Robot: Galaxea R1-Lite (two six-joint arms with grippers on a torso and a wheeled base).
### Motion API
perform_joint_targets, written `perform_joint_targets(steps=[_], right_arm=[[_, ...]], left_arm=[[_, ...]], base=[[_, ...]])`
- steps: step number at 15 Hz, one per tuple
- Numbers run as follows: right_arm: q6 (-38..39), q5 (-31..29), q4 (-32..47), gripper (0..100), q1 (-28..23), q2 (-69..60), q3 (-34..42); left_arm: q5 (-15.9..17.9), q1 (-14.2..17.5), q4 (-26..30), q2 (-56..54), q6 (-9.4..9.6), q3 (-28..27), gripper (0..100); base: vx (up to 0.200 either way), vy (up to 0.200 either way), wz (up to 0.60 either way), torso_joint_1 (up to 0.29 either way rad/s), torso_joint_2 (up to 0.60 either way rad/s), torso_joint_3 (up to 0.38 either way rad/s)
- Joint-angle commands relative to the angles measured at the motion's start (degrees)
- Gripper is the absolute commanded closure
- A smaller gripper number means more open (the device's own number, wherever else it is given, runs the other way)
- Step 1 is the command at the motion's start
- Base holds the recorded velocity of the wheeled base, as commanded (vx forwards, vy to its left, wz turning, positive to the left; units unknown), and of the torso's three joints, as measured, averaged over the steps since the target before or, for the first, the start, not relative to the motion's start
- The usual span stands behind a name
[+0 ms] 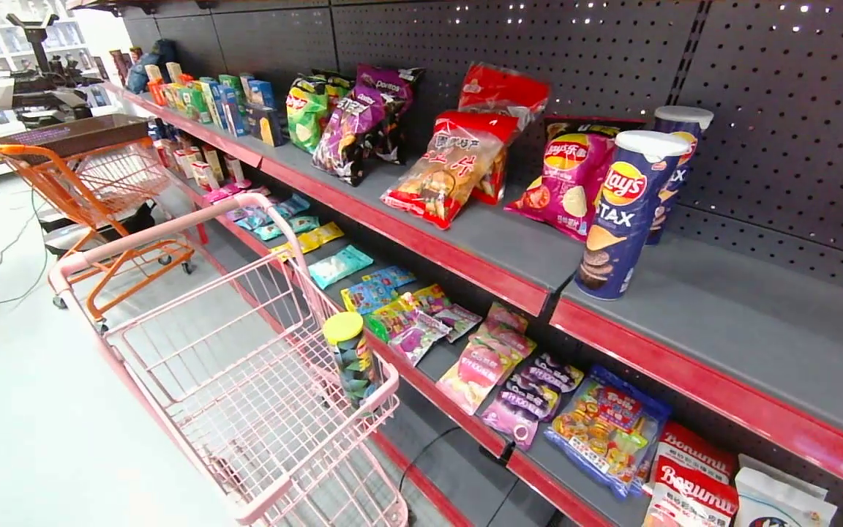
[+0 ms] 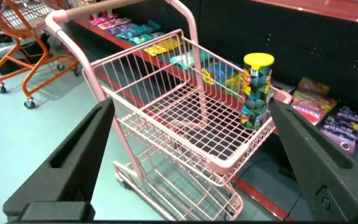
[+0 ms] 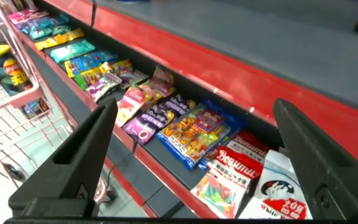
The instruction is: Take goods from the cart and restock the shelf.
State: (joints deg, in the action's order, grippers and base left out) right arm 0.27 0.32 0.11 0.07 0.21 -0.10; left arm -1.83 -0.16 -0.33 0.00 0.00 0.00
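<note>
A pink wire cart (image 1: 173,228) stands beside the shelf. In its basket, at the corner nearest the shelf, a tall dark canister with a yellow lid (image 1: 352,359) stands upright. My left gripper (image 2: 197,177) is held open short of the cart, with the canister (image 2: 257,90) ahead of it and nothing between its fingers. My right gripper (image 3: 194,171) is open too, facing the lower shelf's snack bags (image 3: 194,130). The canister (image 3: 8,65) shows at that view's edge. The upper shelf board (image 1: 721,322) carries two blue chip canisters (image 1: 623,212) and several chip bags.
An orange cart (image 1: 92,176) stands farther down the aisle. The lower shelf (image 1: 465,432) is lined with candy and snack packs. A red lip (image 1: 685,380) edges the upper shelf. Bare grey board lies to the right of the blue canisters. A cable (image 1: 429,450) runs along the floor shelf.
</note>
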Motion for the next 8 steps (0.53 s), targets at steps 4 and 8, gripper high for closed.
perform_joint_targets(steps=[4,8], right_arm=[[0.0,0.0,0.0,0,0.0,0.0,0.0],[0.0,0.0,0.0,0,0.0,0.0,0.0]], left_arm=[[0.0,0.0,0.0,0.1,0.00,0.0,0],[0.0,0.0,0.0,0.0,0.00,0.0,0]], base=[[0.000,0.000,0.00,-0.183,0.48,0.293],[0.000,0.000,0.00,-0.185,0.52,0.327]])
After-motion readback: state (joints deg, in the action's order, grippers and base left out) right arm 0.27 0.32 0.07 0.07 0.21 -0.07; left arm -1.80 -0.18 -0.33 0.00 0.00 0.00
